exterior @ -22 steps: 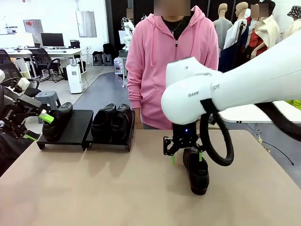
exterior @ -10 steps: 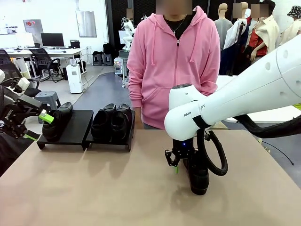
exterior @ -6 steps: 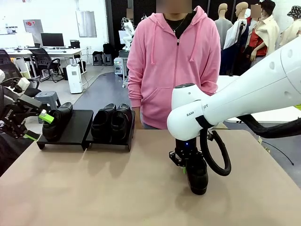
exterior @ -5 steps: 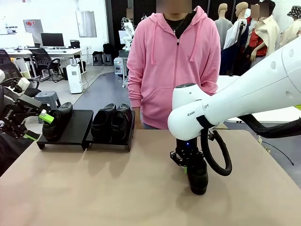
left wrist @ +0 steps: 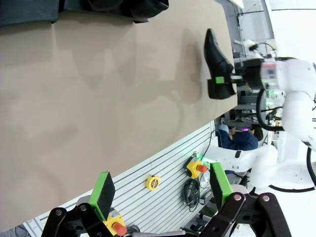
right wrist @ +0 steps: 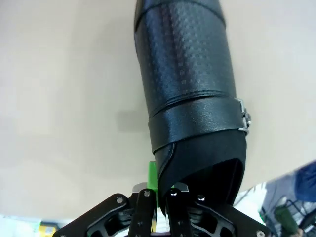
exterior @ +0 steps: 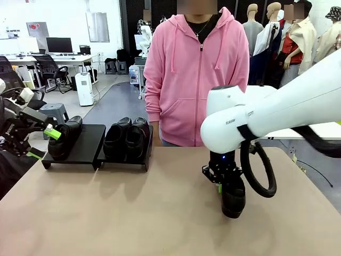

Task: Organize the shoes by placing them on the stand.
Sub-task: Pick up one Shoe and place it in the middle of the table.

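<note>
On the table's right, a glossy black shoe (exterior: 233,200) points its toe away from me, and my right gripper (exterior: 226,184) is shut on its collar edge. In the right wrist view the fingers (right wrist: 152,178) pinch the shoe's (right wrist: 187,84) side rim at the opening. The black stand (exterior: 88,146) sits at the far left: one shoe (exterior: 64,137) on its left section, two shoes (exterior: 128,137) on its right section. My left gripper (exterior: 44,144) is open at the left edge, beside the single shoe. From the left wrist, the open gripper (left wrist: 160,187) looks across at the held shoe (left wrist: 217,66).
A person in a pink hoodie (exterior: 197,74) stands at the far edge behind the table (exterior: 122,213). The right arm's cable loop (exterior: 264,170) hangs beside the held shoe. The right half of the stand's left section is bare.
My right gripper lowered, shut on the shoe's rim, and then shifted a little to the right with the shoe. The left arm has not moved.
</note>
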{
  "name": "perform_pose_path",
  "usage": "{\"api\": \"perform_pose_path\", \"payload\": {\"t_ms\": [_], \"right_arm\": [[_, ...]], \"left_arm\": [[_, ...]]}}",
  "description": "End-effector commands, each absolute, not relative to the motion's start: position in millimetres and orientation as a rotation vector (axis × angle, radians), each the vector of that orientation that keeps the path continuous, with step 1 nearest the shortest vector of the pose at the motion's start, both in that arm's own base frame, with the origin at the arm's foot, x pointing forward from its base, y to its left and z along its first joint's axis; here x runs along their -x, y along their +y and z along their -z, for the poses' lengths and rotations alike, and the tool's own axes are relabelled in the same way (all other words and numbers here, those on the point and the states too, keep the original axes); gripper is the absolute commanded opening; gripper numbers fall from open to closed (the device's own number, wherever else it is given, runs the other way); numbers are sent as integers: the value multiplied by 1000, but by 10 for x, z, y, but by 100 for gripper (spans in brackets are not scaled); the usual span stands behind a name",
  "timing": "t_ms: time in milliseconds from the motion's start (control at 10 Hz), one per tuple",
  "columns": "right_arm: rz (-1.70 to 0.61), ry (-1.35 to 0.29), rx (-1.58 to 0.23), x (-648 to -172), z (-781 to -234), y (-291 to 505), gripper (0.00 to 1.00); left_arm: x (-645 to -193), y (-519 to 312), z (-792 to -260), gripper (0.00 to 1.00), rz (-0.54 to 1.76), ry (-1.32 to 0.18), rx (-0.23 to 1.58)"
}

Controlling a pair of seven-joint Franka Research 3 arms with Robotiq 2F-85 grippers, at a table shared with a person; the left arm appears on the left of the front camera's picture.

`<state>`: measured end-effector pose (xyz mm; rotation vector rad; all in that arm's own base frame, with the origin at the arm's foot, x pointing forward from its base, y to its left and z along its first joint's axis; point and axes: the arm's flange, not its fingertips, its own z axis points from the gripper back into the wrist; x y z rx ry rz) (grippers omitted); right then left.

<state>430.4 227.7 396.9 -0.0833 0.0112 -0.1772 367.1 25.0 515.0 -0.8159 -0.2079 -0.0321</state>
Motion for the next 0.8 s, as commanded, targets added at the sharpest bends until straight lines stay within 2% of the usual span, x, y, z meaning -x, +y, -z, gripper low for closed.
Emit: {"api": "perform_pose_path", "payload": {"t_ms": [0,200,400,500,700], "right_arm": [[125,33,61,-3663,-4674,2176,0],[70,32,124,-2980,-5011,2251,0],[58,-38,171,-2419,-4998,2272,0],[61,-48,175,-2491,-4908,2248,0],[59,5,182,-2591,-5095,2297,0]], "left_arm": [[-3656,270,-5168,100,40,-205,813],[-3656,270,-5168,100,40,-205,813],[-3656,270,-5168,100,40,-205,813],[-3656,270,-5168,100,40,-205,813],[-3656,270,-5168,100,40,-205,813]]}}
